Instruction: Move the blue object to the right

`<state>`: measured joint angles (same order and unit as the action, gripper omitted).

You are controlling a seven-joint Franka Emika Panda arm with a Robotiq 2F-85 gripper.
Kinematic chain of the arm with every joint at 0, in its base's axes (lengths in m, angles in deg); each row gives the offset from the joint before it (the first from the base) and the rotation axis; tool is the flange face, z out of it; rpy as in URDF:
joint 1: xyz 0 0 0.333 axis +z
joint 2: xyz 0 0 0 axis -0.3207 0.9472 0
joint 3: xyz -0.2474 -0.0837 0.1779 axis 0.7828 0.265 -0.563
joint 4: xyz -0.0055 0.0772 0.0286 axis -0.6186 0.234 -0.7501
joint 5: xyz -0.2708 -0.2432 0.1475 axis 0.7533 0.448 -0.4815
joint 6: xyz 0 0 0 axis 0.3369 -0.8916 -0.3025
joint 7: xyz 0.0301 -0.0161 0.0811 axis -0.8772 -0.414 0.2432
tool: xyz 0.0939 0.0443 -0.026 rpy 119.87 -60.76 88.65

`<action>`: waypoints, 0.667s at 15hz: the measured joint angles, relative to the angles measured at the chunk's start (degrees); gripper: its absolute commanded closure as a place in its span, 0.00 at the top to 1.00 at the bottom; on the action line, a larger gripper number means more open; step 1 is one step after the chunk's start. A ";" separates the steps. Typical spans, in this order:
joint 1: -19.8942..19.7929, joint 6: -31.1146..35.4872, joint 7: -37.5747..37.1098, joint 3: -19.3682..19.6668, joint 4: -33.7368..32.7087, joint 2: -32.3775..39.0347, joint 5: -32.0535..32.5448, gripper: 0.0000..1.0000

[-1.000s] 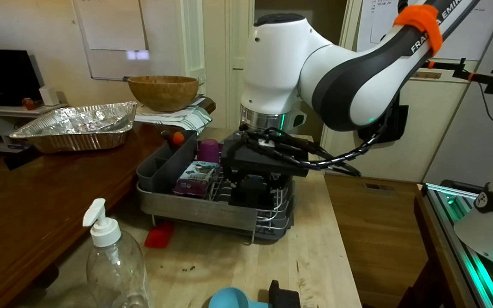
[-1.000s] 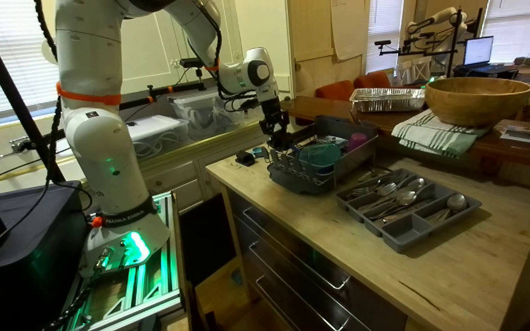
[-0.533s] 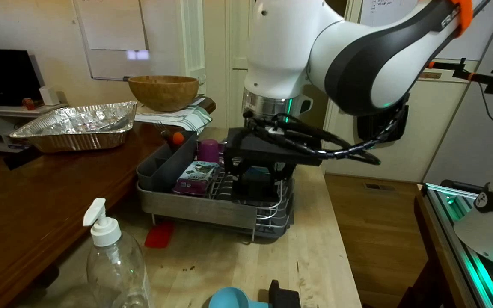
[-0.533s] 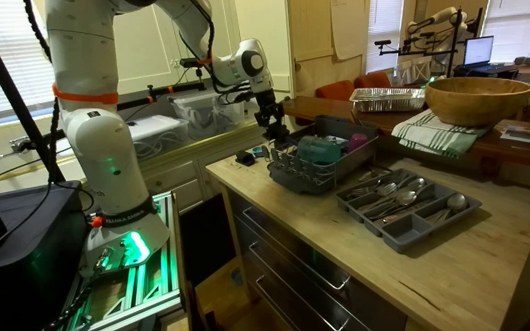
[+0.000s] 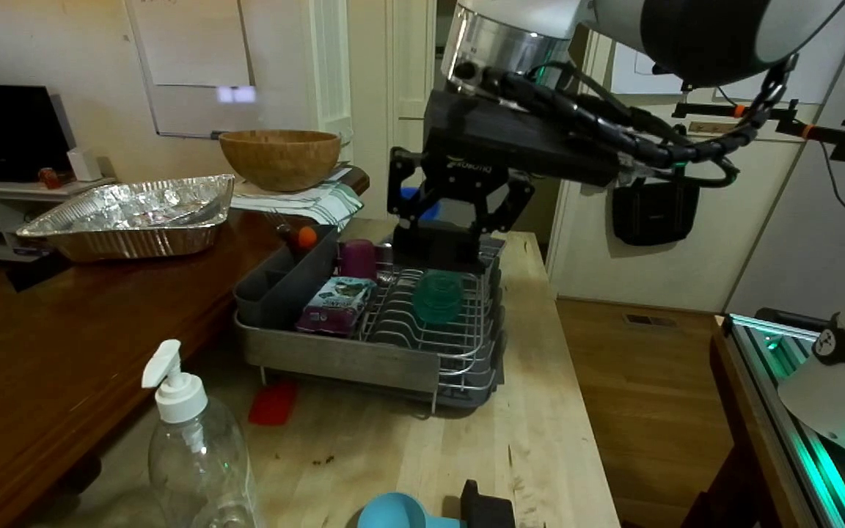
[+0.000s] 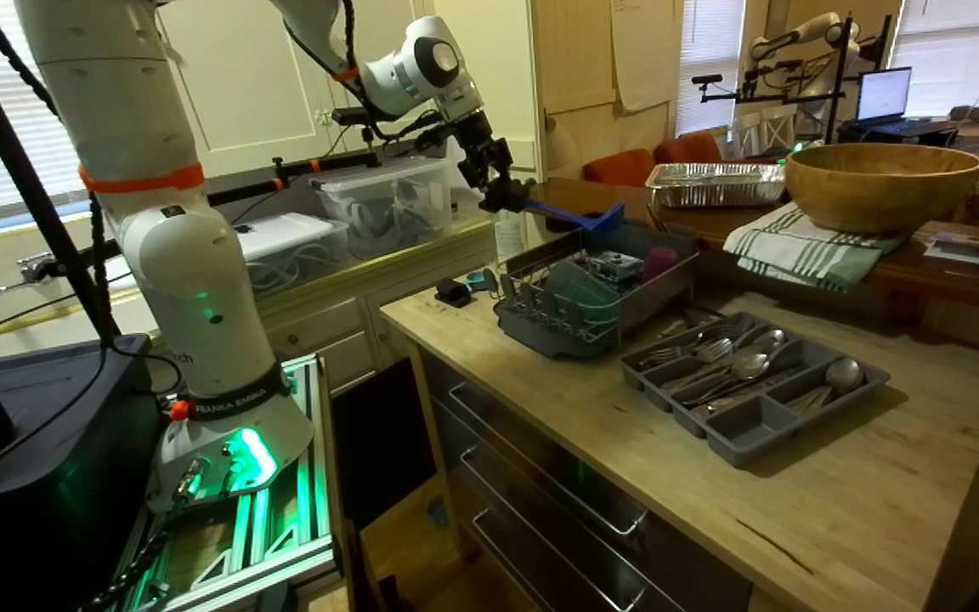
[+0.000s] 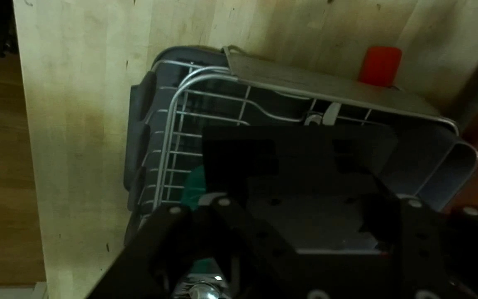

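Observation:
The blue object (image 6: pixel 600 219) is a bright-blue long-handled utensil with a wide end. My gripper (image 6: pixel 506 195) is shut on its handle and holds it above the dish rack, the wide end pointing away from the gripper. In an exterior view my gripper (image 5: pixel 439 249) hangs over the rack, and a part of the blue object (image 5: pixel 431 211) shows behind it. In the wrist view the gripper's dark fingers (image 7: pixel 239 158) cover the middle, and the blue object cannot be made out there.
The dish rack (image 5: pixel 334 359) holds a teal cup (image 5: pixel 437 297), a purple cup (image 5: pixel 358 259) and a carton (image 5: pixel 339 302). A cutlery tray (image 6: pixel 753 429), a soap bottle (image 5: pixel 199 455), a pale-blue round thing (image 5: pixel 393 511) and a red item (image 5: pixel 273 403) are on the counter.
My gripper has risen out of the rack and tilted, lifting the blue object into view. The teal cup in the rack has shifted and leans differently.

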<state>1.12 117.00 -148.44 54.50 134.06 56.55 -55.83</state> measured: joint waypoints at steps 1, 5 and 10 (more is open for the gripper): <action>-0.57 0.00 1.36 -0.02 0.40 -0.66 -0.01 0.41; -3.14 0.89 11.69 -0.01 2.26 -1.08 -3.29 0.41; -4.23 2.11 21.51 -0.08 2.86 -0.78 -5.60 0.41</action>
<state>-3.11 119.11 -126.92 54.42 136.93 55.76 -61.44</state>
